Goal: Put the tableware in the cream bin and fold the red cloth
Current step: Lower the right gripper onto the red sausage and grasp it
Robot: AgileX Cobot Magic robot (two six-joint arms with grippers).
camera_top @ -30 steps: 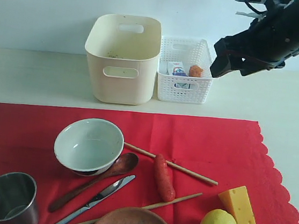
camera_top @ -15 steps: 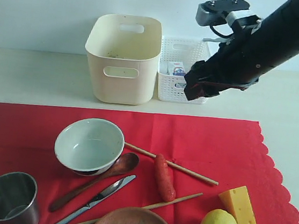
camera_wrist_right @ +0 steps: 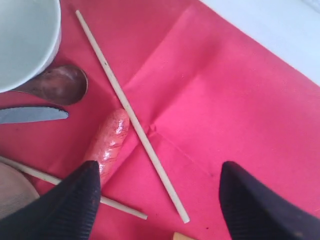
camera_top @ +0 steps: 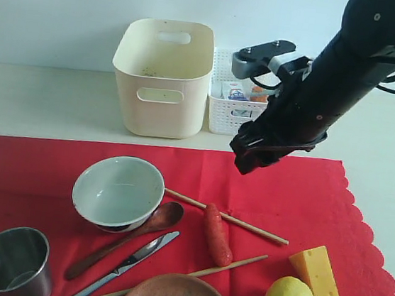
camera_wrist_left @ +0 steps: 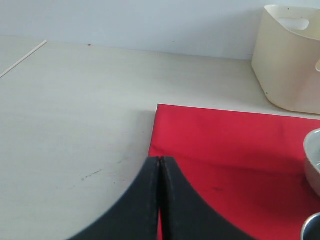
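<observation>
We note the right tool point(camera_top: 244, 160), spread wide and empty, hovering over the bright red cloth point(camera_top: 299, 195), with the thin wooden chopstick point(camera_top: 253, 227) at its 6 o'clock, long axis running 10-to-4 o'clock.

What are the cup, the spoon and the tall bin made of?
Cup: looks like steel, with a grey shine and reflections inside. Spoon: probably wood, brown with a slightly glossy bowl. Bin: likely plastic, with smooth matte cream walls and moulded handle cut-outs.
</observation>
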